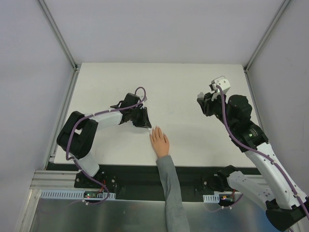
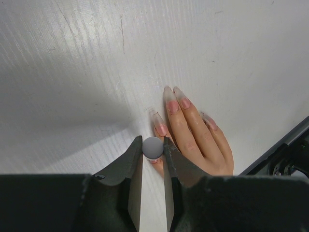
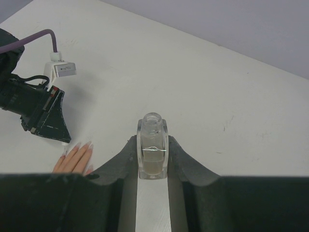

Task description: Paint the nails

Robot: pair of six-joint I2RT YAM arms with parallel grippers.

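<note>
A pale peach-pink hand [image 1: 159, 142] with a grey sleeve [image 1: 170, 189] lies flat on the white table, fingers together and pointing away. Its long, clear nails [image 2: 171, 97] show in the left wrist view. My left gripper [image 1: 146, 123] is shut on a round grey brush cap [image 2: 153, 147] and holds it straight over the outermost finger on the left of the hand [image 2: 193, 133]. The brush tip is hidden under the cap. My right gripper [image 1: 203, 102] is shut on a small clear bottle [image 3: 153, 145] with an open neck, held far to the right of the hand [image 3: 75, 158].
The white table [image 1: 183, 82] ends in a black strip [image 1: 135, 170] at the near edge. Grey walls and metal frame rails [image 1: 60, 36] stand on the left, back and right. The left arm's purple cable [image 1: 140, 90] loops above its wrist.
</note>
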